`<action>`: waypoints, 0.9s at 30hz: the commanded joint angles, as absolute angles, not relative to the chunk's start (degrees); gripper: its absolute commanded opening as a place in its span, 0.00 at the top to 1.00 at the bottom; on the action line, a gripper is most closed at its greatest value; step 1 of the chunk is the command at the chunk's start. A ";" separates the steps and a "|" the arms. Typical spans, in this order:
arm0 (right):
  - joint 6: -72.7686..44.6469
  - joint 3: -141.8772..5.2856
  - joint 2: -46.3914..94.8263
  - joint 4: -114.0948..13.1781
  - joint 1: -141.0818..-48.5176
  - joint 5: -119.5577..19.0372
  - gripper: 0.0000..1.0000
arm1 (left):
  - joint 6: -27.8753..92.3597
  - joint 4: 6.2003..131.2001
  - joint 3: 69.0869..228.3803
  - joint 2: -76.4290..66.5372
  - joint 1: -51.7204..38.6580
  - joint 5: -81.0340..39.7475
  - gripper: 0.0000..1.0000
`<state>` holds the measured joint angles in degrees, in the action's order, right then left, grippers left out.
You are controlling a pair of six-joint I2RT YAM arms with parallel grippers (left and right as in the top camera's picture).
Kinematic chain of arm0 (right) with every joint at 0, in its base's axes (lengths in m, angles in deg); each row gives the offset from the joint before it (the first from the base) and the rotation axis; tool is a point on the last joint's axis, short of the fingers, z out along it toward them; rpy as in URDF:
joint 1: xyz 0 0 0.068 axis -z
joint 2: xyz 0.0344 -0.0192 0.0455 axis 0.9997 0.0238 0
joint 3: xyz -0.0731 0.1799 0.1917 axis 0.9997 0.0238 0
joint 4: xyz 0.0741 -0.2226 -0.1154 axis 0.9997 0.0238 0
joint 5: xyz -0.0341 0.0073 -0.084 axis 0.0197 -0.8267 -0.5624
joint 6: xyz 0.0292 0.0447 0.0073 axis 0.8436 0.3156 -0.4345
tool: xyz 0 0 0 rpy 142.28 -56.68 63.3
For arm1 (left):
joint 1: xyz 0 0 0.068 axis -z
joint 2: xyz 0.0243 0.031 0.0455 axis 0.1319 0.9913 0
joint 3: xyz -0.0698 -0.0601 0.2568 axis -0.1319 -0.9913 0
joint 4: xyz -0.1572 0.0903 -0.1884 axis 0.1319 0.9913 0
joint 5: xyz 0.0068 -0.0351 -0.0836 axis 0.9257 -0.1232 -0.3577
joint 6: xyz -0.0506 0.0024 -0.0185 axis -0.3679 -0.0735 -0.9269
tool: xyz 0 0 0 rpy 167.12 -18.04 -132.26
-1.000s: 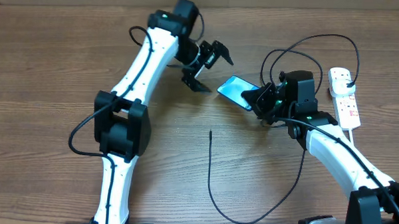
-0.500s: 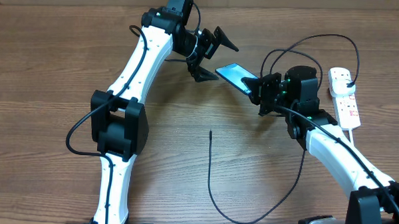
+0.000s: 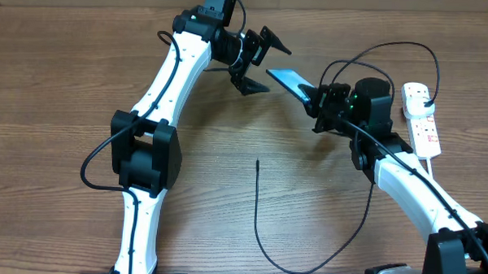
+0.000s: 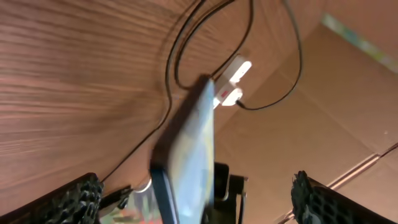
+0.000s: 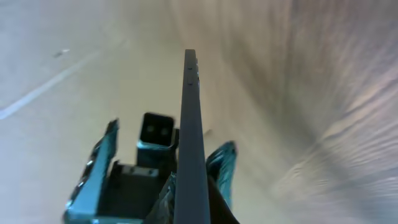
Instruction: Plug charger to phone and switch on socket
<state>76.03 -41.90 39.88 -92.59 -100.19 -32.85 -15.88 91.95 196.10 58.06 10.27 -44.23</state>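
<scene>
My right gripper [image 3: 320, 99] is shut on the phone [image 3: 285, 78] and holds it off the table, tilted, its lit blue screen facing up. In the right wrist view the phone [image 5: 191, 118] is edge-on between my fingers [image 5: 189, 208]. My left gripper [image 3: 261, 61] is open just beyond the phone's far end, not touching it. In the left wrist view the blurred phone [image 4: 186, 143] lies between the open fingers [image 4: 196, 205]. The charger cable [image 3: 258, 211] lies on the table with its tip [image 3: 257, 162] free. The socket [image 3: 422, 119] lies at the right, with a black plug in it.
The black cable loops [image 3: 369, 56] from the socket behind my right arm. The white socket [image 4: 230, 81] and cable loops show in the left wrist view. A cardboard wall [image 4: 348, 112] stands at the table's back edge.
My right gripper has raised and tilted the phone and carried it back toward the left gripper. My left gripper has moved back and right to the phone's far end.
</scene>
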 commanded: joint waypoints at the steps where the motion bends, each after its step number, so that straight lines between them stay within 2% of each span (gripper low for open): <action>1: 80.93 -42.73 39.62 -97.09 -100.19 -31.78 0.96 | -20.09 90.55 197.56 57.86 10.22 -41.10 0.00; 6: 84.82 -42.73 39.62 -98.18 -100.25 -31.21 0.96 | -22.85 90.48 197.56 57.86 10.66 -38.87 0.00; 15: 84.75 -42.73 39.62 -98.14 -100.30 -29.07 0.96 | -22.52 89.67 197.56 57.86 12.76 -35.72 0.04; 23: 84.78 -42.73 39.62 -97.96 -101.15 -28.87 0.96 | -22.39 89.45 197.56 57.86 15.69 -30.87 0.00; 27: 84.78 -42.73 39.62 -97.86 -101.15 -28.90 0.96 | -23.66 89.48 197.56 57.86 15.93 -30.11 0.07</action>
